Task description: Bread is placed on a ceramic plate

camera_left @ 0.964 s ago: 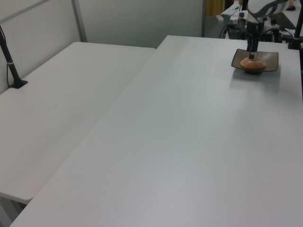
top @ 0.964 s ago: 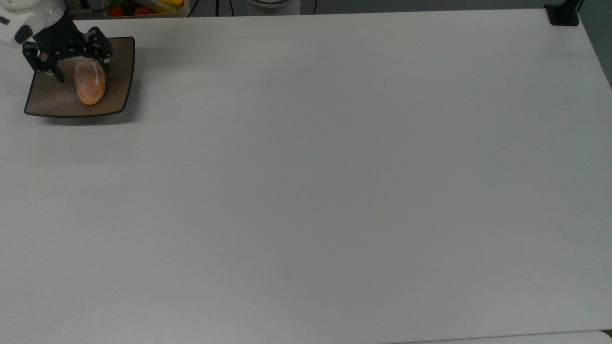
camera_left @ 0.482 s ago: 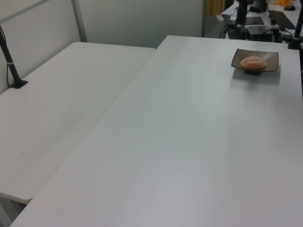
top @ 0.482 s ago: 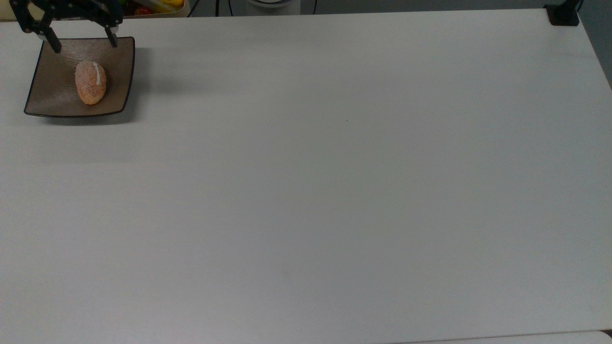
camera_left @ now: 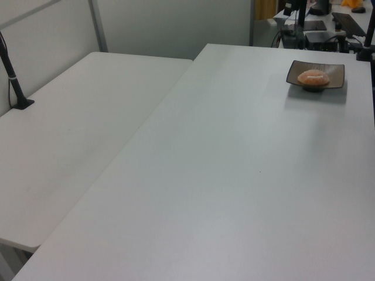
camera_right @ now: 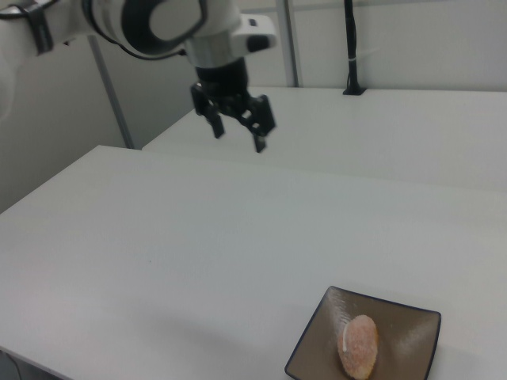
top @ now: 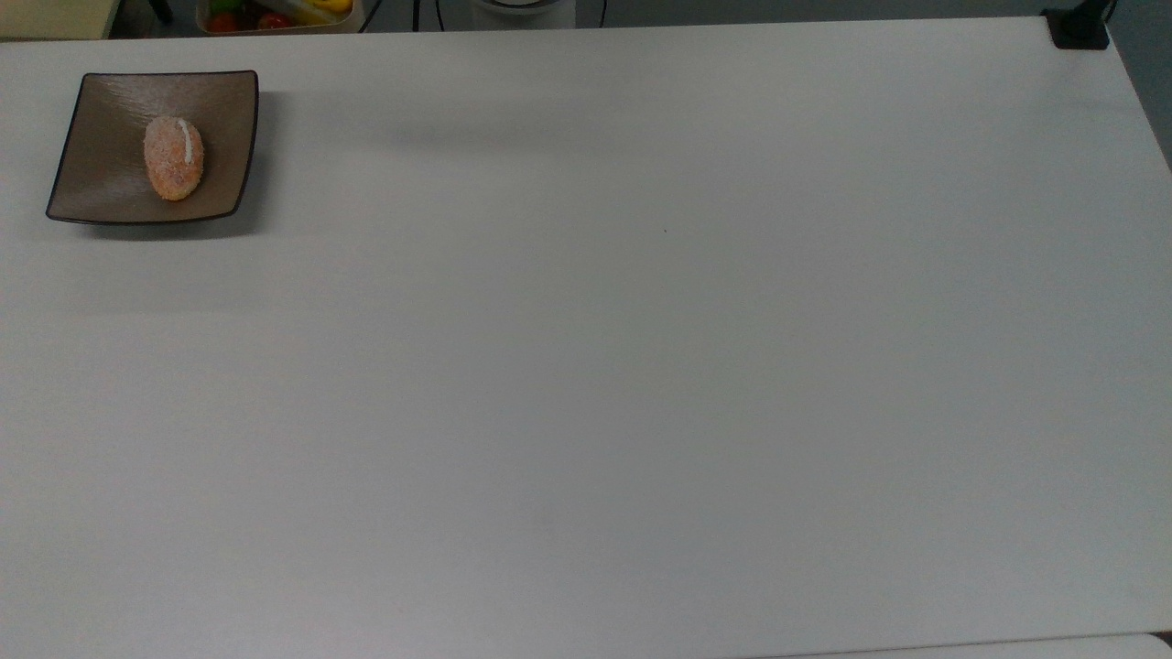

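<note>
White desk carries the ceramic plate with the bread resting centred, while the hand (fingers spread, empty) hangs high; I'd simply keep clear.

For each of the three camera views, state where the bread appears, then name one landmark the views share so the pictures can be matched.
Top view: the bread lies near the upper left corner.
Left view: the bread lies at the upper right, far along the table.
Right view: the bread lies at the bottom, right of centre.
Shared landmark: the ceramic plate under the bread.

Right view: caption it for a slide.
Open gripper hangs high above the table; bread lies on the plate.
</note>
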Robot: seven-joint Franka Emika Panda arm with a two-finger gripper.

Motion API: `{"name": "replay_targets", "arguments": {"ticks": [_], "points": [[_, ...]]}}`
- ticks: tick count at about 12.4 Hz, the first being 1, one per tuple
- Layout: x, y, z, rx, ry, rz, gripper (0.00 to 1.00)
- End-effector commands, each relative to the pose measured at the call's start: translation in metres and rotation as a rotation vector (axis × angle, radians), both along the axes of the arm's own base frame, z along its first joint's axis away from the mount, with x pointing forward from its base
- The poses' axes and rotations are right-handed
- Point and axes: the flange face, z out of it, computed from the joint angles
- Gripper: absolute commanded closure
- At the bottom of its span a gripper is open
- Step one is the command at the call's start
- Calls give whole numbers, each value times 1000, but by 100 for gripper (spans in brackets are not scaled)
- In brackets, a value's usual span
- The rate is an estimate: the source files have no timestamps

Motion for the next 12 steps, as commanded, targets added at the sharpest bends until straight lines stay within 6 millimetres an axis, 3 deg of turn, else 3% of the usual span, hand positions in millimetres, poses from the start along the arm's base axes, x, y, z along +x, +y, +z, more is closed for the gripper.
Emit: {"name": "replay_targets", "arguments": {"ticks": [1,4,7,12], "points": [[-10,63,13,36,50,-17,0],[-11,118,-12,45,138,-5,0],[-17,147,-38,27,142,43,0],[2,157,-40,-23,31,76,0]]}}
